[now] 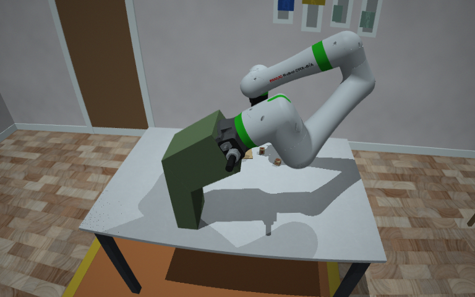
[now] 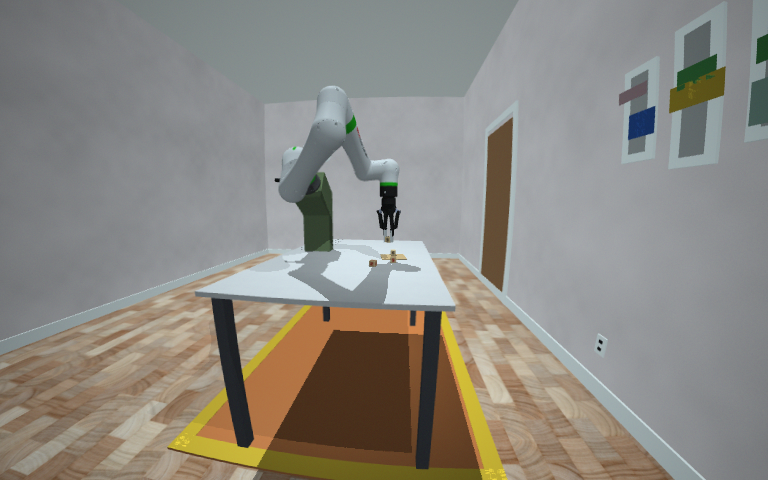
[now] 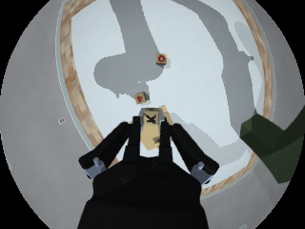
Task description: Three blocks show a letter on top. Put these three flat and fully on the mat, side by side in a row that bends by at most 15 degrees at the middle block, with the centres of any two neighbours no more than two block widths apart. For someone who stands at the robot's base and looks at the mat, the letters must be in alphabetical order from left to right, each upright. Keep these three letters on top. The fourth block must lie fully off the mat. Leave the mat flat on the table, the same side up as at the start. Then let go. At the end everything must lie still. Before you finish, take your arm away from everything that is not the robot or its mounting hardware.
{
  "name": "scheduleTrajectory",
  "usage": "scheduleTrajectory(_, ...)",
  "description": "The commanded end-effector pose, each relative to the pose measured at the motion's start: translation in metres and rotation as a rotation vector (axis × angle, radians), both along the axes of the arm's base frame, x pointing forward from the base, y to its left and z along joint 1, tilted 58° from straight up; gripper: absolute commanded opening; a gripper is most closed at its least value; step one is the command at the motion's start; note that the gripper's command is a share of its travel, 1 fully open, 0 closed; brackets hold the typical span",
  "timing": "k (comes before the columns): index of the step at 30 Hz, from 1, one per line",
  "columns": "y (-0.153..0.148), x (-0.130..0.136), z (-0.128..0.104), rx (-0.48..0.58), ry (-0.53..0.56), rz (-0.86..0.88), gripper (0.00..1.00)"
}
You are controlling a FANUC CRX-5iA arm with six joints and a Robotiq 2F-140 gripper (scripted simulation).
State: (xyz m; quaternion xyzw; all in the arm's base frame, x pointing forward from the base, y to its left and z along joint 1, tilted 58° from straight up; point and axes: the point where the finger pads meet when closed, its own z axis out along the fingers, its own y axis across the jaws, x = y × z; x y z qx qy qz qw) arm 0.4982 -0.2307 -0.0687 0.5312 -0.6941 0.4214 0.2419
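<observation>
My gripper [image 2: 388, 230] hangs well above the table, over the tan mat [image 2: 397, 257], and is shut on a small wooden block [image 3: 151, 129] with a dark mark on its upper face. In the wrist view my gripper [image 3: 152, 114] and this block cover most of the mat; only a tan edge [image 3: 164, 114] and a piece between the fingers show. A second block [image 2: 392, 253] stands on or at the mat; it also shows in the wrist view [image 3: 141, 97]. A third block with a red O on top [image 3: 162, 59] [image 2: 372, 263] lies on the bare table, apart from the mat. I cannot see a fourth block.
The green pedestal [image 1: 190, 164] of the arm stands on the table's near left part in the top view. The arm's shoulder [image 1: 290, 136] hides part of the mat area there; two blocks [image 1: 261, 150] [image 1: 277, 161] show beside it.
</observation>
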Motion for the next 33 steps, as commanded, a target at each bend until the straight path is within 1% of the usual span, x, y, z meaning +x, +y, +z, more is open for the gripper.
scheduleTrajectory(1,0.019,0.010,-0.028,-0.014,0.121,0.065,0.16)
scheduleTrajectory(11,0.056,0.019,-0.082,-0.046,0.339,0.201,0.16)
scheduleTrajectory(25,0.056,0.019,-0.083,-0.047,0.343,0.204,0.16)
scheduleTrajectory(33,0.050,0.020,-0.087,-0.047,0.343,0.203,0.16)
